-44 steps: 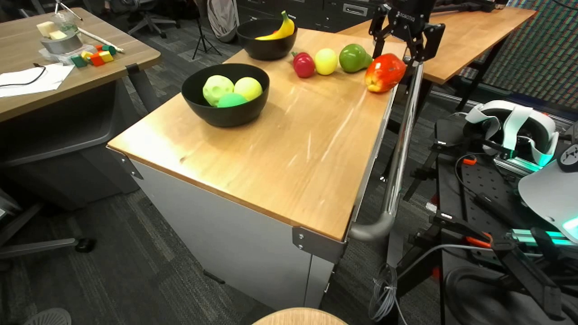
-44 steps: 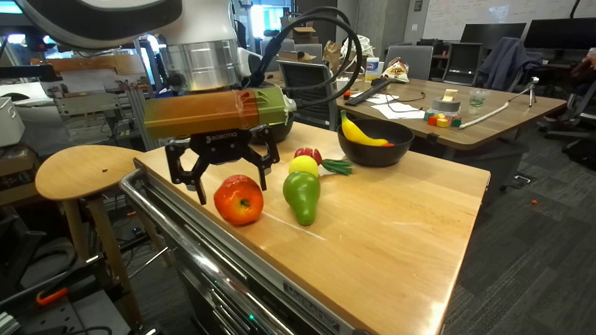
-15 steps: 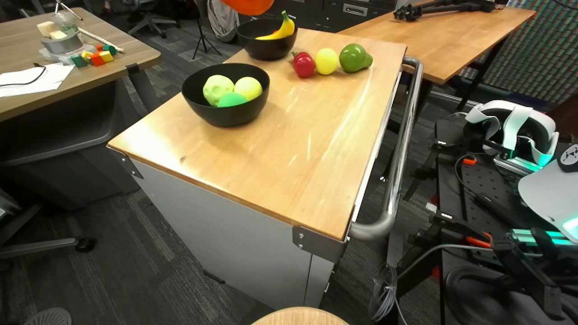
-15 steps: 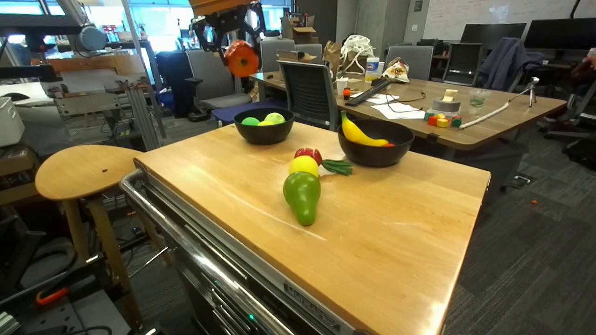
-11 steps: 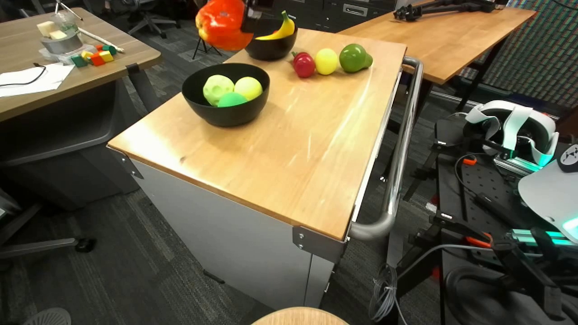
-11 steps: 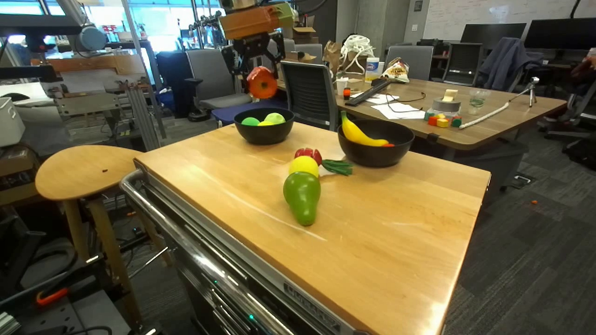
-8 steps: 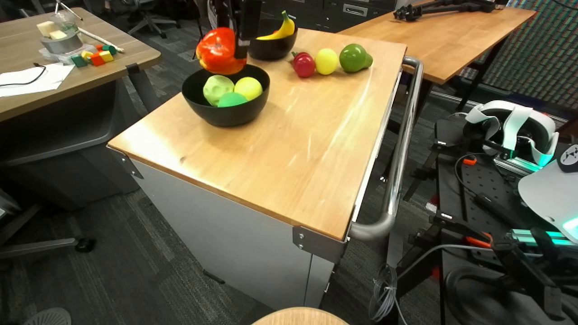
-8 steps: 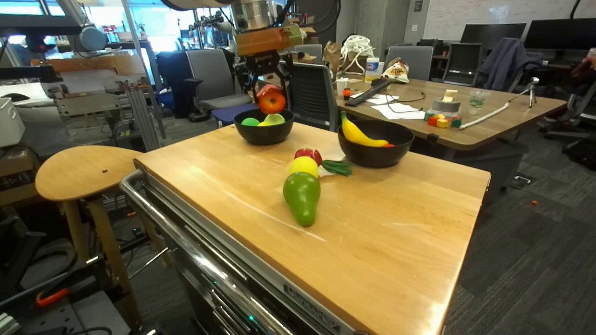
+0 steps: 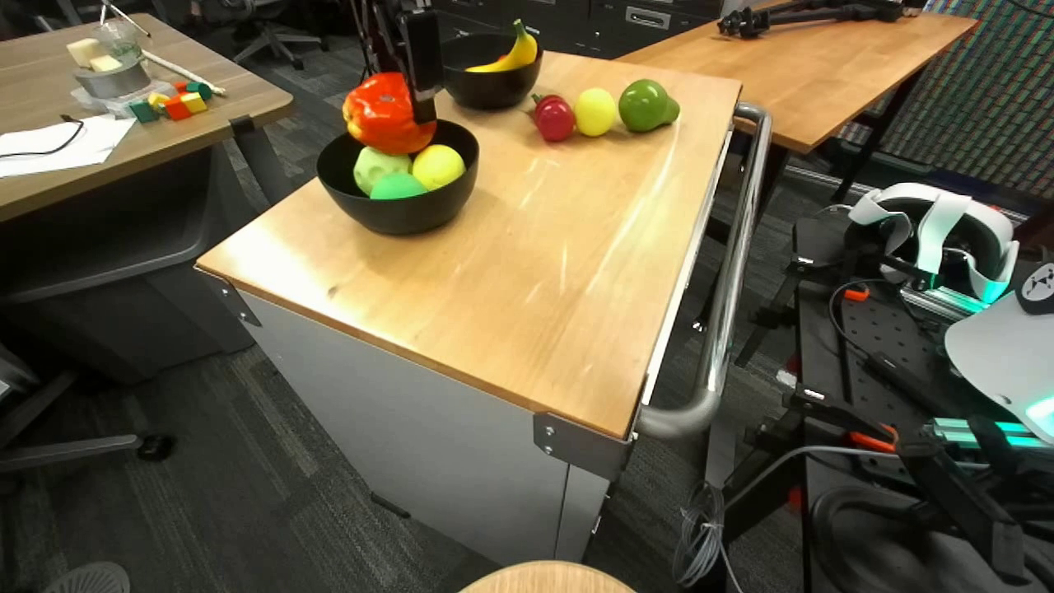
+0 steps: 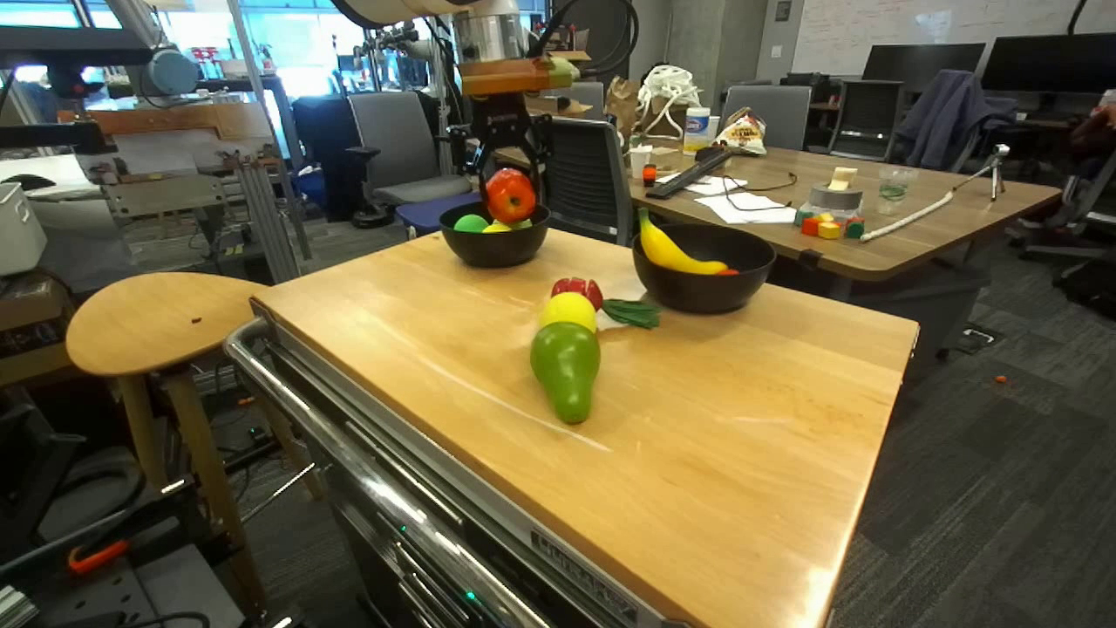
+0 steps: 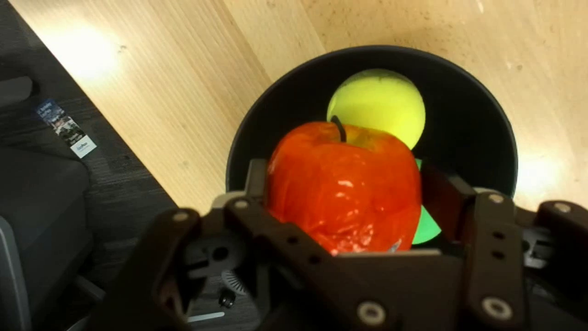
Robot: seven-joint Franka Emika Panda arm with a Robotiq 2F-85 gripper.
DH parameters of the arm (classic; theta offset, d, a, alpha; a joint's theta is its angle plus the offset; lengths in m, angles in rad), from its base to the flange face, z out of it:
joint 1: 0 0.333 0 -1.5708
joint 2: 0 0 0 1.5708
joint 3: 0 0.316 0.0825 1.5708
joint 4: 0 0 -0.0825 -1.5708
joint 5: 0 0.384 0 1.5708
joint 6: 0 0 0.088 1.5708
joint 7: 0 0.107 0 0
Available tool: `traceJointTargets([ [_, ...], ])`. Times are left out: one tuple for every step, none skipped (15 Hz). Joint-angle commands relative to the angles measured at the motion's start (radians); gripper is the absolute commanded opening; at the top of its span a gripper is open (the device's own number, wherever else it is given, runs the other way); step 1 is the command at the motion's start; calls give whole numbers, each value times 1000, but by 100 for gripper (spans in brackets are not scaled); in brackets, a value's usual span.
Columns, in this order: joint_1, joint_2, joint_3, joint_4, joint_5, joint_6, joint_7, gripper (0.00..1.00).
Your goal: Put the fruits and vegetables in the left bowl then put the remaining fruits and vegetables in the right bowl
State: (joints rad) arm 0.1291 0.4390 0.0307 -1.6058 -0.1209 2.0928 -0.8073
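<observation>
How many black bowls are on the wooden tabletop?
2: in an exterior view, the right bowl holds the banana; the left bowl is beneath the apple gripped by the end effector. I see no others.

Red-orange piece (image 10: pixel 727 271), perhaps partly hidden

Arm link (image 10: pixel 418 9) white, dark edging. Cuff (image 10: pixel 492 37) silver, cylindrical. Housing (image 10: pixel 501 77) flat, orange, yellow-green end. Cables (image 10: pixel 635 37) black, looping beside housing. Gripper (image 10: pixel 511 193) black, marking too faint to read. Linkage bars (image 11: pixel 497 276) dark, rounded ends, small holes, round silver screws (image 11: pixel 371 312). Fingers (image 11: pixel 256 181) dark, blocky.
</observation>
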Motion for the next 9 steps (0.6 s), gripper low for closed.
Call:
traceJointTargets([
  [-9,41,39,72,-62,-98,-3,96],
  [-7,42,42,76,-81,-120,-8,96],
  [-3,32,45,73,-106,-152,-18,100],
  [-4,23,49,71,-128,-187,-32,100],
  [-6,12,51,66,-148,-215,-48,100],
  [-9,3,52,65,-166,-241,-63,100],
  [-13,-10,52,59,-181,-250,-76,100],
  [-18,-20,52,55,-190,-261,-91,100],
  [-22,-34,51,46,-200,-258,-102,99],
])
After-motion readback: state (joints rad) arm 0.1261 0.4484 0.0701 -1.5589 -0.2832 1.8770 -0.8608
